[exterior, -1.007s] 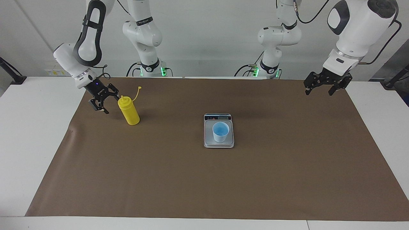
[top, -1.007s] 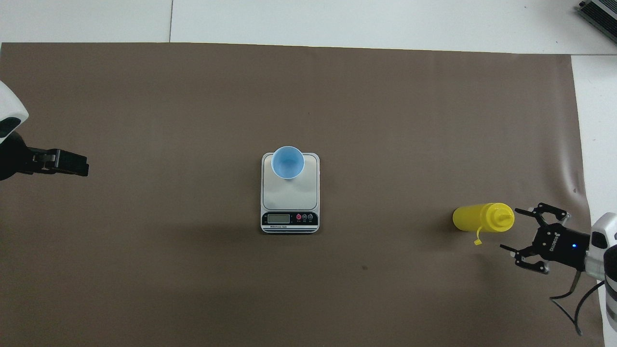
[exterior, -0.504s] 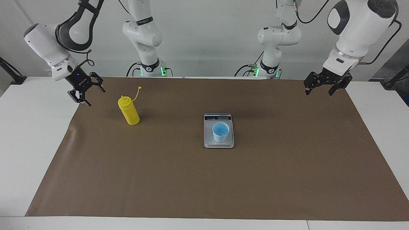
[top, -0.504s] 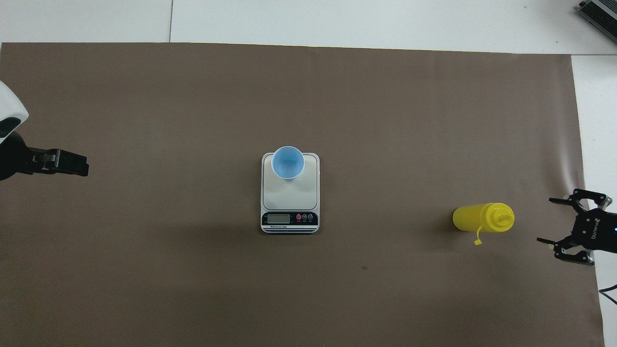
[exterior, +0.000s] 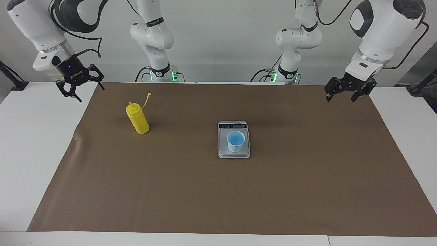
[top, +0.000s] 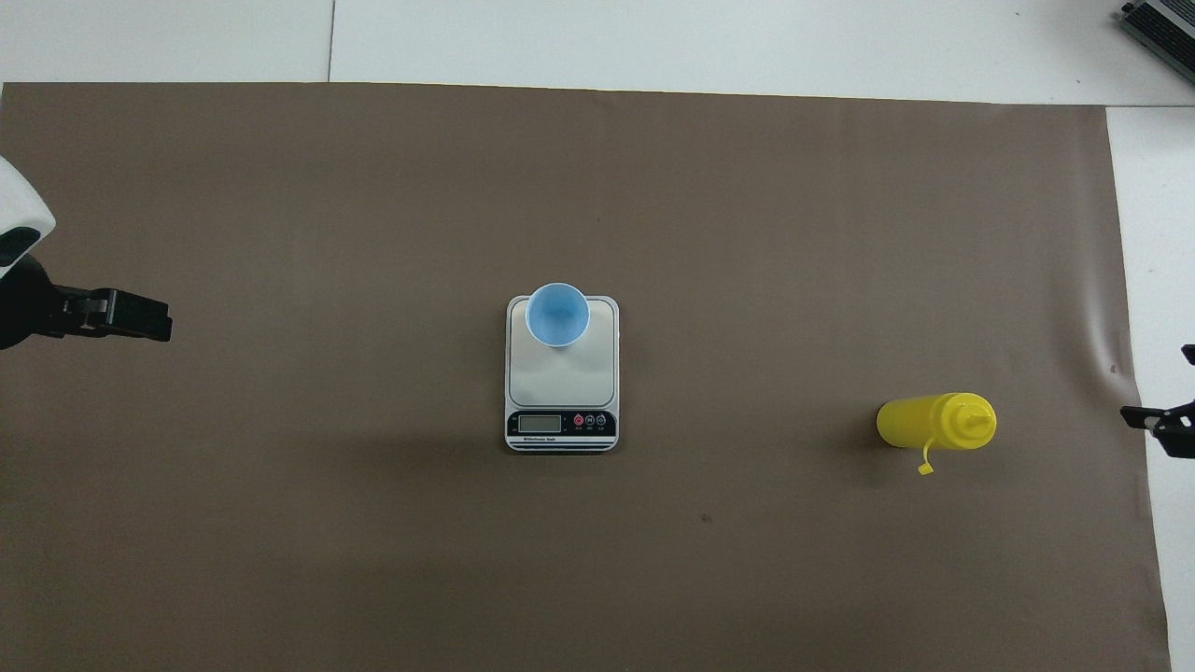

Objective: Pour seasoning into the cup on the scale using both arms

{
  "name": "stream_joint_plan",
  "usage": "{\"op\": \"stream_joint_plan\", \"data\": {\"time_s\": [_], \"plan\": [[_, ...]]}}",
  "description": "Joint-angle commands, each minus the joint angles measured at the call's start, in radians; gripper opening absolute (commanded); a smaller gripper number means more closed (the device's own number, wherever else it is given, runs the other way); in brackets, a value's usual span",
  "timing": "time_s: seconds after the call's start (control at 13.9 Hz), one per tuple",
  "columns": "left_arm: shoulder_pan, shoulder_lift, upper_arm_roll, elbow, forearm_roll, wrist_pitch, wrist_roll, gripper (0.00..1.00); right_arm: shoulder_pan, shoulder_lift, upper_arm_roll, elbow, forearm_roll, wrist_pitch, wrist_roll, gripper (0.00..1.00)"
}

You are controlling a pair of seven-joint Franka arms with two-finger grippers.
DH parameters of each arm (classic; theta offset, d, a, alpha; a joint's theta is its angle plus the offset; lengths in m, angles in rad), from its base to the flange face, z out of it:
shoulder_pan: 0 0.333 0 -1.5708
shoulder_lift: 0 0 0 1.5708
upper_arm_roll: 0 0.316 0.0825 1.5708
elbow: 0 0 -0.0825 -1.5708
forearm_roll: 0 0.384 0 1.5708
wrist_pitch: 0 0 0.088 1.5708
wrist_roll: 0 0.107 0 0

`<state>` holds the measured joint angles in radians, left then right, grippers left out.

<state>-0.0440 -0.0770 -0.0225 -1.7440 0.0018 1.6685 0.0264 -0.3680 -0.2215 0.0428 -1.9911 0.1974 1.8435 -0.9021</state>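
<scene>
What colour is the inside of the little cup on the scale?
Bright blue inside the cup, paler blue outside. The overhead view shows it best.

White arms [exterior: 382, 30], black grippers

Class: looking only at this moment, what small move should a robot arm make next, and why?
Probably the right gripper, open and raised over the table's edge, should keep drawing back from the yellow bottle, which stands ungripped. The cup already sits on the scale; the left gripper waits, open.

High facing camera, steep overhead, shared table [exterior: 20, 143]
</scene>
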Motion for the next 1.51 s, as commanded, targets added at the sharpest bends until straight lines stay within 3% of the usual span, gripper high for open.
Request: {"op": "stream_joint_plan", "data": {"time_s": [0.0, 0.43, 0.79, 1.08, 1.44], "plan": [[0.009, -0.014, -0.004, 0.003, 0.004, -0.021, 0.009, 1.0, 0.064, 0.011, 0.003, 0.069, -0.097, -0.046, 0.3, 1.0], [0.009, -0.014, -0.004, 0.003, 0.004, -0.021, 0.009, 1.0, 0.204, 0.031, 0.008, 0.147, -0.202, -0.115, 0.823, 1.0], [0.009, -0.014, -0.004, 0.003, 0.004, -0.021, 0.009, 1.0, 0.245, 0.053, 0.011, 0.205, -0.216, -0.185, 0.89, 1.0], [0.009, -0.014, -0.004, 0.003, 0.004, -0.021, 0.009, 1.0, 0.245, 0.056, 0.068, 0.225, -0.216, -0.213, 0.995, 1.0], [0.009, -0.014, -0.004, 0.003, 0.004, -0.021, 0.009, 1.0, 0.245, 0.056, 0.074, 0.225, -0.214, -0.214, 1.0, 1.0]]}}
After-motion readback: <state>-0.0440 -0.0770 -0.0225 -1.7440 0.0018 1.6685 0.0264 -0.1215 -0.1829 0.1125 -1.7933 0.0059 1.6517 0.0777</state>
